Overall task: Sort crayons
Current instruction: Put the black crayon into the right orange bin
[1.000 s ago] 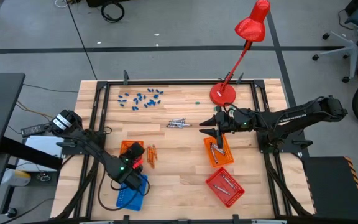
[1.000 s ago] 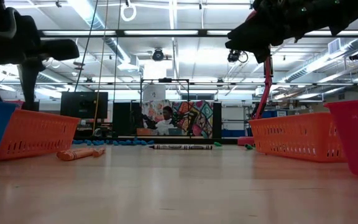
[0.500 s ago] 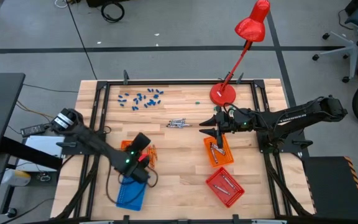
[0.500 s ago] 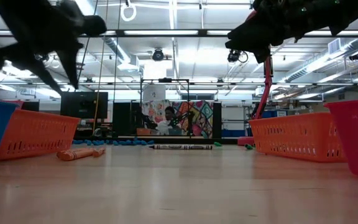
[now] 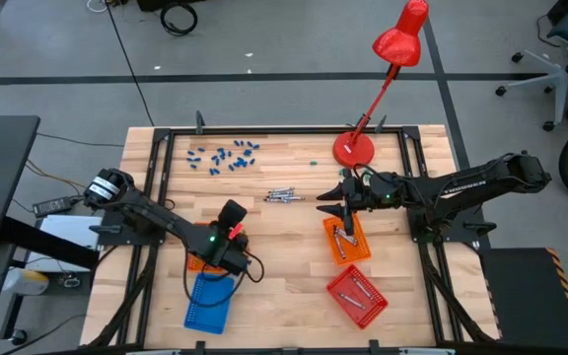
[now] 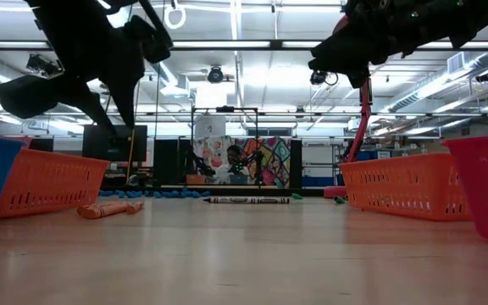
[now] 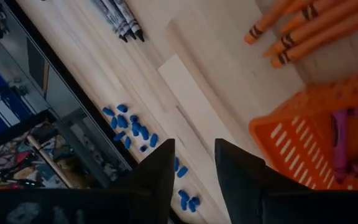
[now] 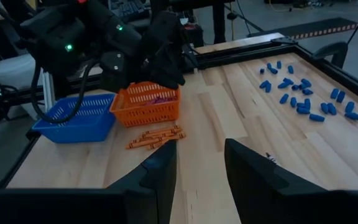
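Orange crayons (image 7: 291, 31) lie loose on the wood beside the left orange basket (image 7: 316, 143), which holds magenta crayons (image 7: 347, 143). Grey crayons (image 5: 282, 195) lie in a bunch toward the table's far middle. My left gripper (image 5: 233, 212) hangs open above that basket's far right corner and the orange crayons, slanting down, with nothing between its fingers (image 7: 160, 168). My right gripper (image 5: 323, 202) hovers open over the far end of the right orange basket (image 5: 346, 239), which has grey crayons in it, and points toward the table's left.
A blue basket (image 5: 208, 301) stands near the front edge, left of centre, and a red basket (image 5: 356, 294) with crayons at the front right. Small blue pieces (image 5: 223, 155) are scattered at the far left. A red desk lamp (image 5: 353, 148) stands at the far edge.
My left gripper has risen and swung from above the left orange basket toward the far edge and slightly right, to above that basket's far right corner. Its wrist has rolled on the way.
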Robot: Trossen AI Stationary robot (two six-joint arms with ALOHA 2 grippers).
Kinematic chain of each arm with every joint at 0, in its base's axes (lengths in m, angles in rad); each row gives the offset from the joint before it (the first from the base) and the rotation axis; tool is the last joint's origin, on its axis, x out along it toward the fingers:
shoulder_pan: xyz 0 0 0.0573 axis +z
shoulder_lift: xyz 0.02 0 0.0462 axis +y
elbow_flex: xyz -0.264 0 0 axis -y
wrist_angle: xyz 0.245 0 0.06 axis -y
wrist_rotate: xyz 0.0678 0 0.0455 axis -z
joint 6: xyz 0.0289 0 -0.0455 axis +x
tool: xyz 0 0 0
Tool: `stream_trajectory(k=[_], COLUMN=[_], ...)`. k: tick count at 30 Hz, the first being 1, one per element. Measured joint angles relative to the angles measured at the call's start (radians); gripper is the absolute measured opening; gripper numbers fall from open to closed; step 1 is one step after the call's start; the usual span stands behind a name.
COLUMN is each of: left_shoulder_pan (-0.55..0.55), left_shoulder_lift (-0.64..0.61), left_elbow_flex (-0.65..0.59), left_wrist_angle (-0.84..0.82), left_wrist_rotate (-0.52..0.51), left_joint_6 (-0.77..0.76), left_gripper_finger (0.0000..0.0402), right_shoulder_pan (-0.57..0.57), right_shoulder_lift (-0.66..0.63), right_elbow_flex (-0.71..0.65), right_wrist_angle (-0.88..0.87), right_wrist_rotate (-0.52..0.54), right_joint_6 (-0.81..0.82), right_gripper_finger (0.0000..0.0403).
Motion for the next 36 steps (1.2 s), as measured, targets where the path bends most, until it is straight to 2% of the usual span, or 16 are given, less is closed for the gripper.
stream_trajectory(k=[9, 20, 28, 32, 36], left_shoulder_pan=[0.056, 0.072, 0.073, 0.073, 0.078], left_shoulder_lift=[0.000, 0.000, 0.000, 0.000, 0.000], left_elbow_flex=[0.000, 0.000, 0.000, 0.000, 0.000], left_wrist_angle=[0.102, 0.209, 0.429, 0.556, 0.670], left_wrist_rotate=[0.040, 0.030, 0.030, 0.030, 0.030], left_joint_6=[-0.012, 0.001, -0.086, -0.137, -0.066], left_gripper_finger=[0.0126, 0.0126, 0.0126, 0.0126, 0.0126], right_shoulder_pan=[0.029, 0.031, 0.034, 0.063, 0.106], right_shoulder_lift=[0.024, 0.093, 0.093, 0.098, 0.136], right_elbow_flex=[0.000, 0.001, 0.000, 0.000, 0.000], right_wrist_angle=[0.003, 0.035, 0.072, 0.117, 0.140], right_wrist_rotate=[0.005, 0.050, 0.062, 0.188, 0.334], right_joint_6=[0.016, -0.011, 0.011, 0.116, 0.163], right_gripper_finger=[0.0139, 0.0139, 0.0139, 0.0139, 0.0139])
